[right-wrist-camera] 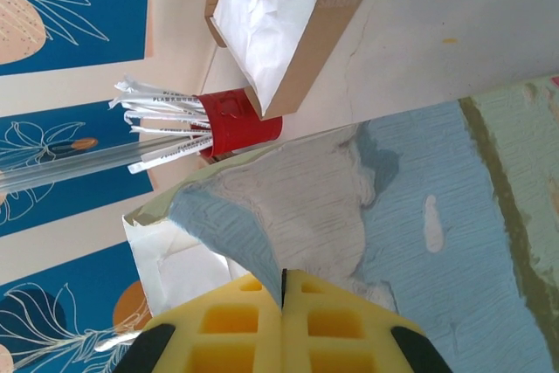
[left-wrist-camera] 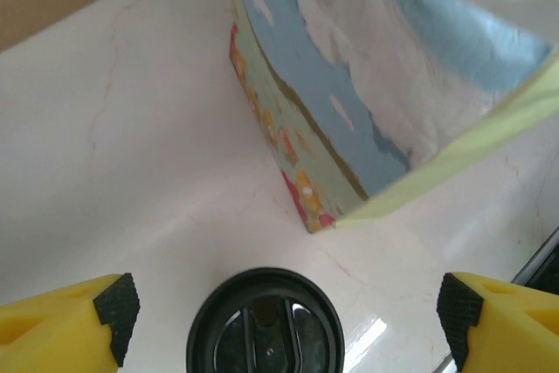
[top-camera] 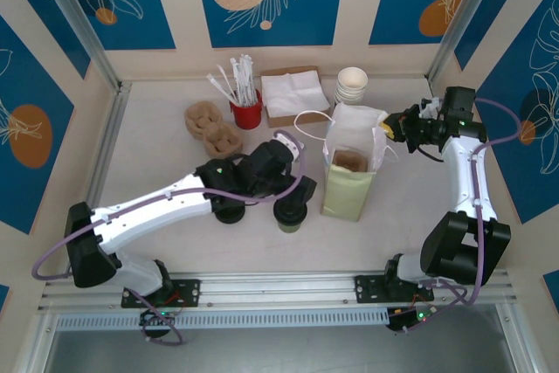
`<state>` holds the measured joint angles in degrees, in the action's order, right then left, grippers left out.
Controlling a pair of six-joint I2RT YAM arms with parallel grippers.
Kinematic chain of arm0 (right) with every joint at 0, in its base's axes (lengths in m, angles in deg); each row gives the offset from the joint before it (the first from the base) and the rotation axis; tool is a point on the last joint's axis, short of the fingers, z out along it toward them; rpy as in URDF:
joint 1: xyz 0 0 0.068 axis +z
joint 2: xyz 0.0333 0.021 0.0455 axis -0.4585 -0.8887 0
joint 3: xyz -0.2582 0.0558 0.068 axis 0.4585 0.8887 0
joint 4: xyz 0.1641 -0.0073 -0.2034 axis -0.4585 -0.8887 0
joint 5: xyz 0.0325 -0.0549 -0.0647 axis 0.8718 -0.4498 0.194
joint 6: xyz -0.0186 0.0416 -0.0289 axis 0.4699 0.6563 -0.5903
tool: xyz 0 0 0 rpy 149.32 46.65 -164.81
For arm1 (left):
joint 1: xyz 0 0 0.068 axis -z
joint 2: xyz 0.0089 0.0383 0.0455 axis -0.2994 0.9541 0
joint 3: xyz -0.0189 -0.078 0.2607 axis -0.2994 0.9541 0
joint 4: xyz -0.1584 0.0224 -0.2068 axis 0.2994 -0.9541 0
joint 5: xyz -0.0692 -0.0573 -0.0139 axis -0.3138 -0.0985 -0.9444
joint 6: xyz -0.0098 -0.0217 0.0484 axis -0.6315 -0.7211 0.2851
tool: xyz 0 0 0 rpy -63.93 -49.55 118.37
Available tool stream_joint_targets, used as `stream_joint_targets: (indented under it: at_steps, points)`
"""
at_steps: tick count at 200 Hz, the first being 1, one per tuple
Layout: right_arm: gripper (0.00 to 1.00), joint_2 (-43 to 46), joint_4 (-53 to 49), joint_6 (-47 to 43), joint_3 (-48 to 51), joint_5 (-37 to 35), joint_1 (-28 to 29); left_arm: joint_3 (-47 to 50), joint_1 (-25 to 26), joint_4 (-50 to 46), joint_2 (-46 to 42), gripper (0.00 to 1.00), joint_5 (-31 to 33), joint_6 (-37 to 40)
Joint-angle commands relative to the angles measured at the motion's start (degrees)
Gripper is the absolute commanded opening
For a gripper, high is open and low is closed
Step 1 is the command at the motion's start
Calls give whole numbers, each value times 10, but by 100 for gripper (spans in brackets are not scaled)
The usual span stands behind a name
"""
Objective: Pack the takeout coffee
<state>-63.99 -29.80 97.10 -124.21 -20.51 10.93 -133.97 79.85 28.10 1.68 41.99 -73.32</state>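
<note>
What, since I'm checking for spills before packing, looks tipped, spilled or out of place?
Nothing stands out. The takeout coffee stands upright with its lid on, the paper bag stands upright and open, and no spill shows on the table.

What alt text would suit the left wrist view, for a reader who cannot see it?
A takeout coffee with a black lid stands on the white table between the wide-open jaws of the left gripper; a printed paper bag stands just beyond it.
</note>
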Motion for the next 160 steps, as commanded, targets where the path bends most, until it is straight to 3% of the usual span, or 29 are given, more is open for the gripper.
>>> stream_joint_targets:
  at_steps: [1,160]
  points:
    - [0,4,-8,-14,8,4,0,11,18,-13,13,91,35,-22]
    - [0,18,-13,-42,12,4,-2,62,65,-46,68,94,78,-128]
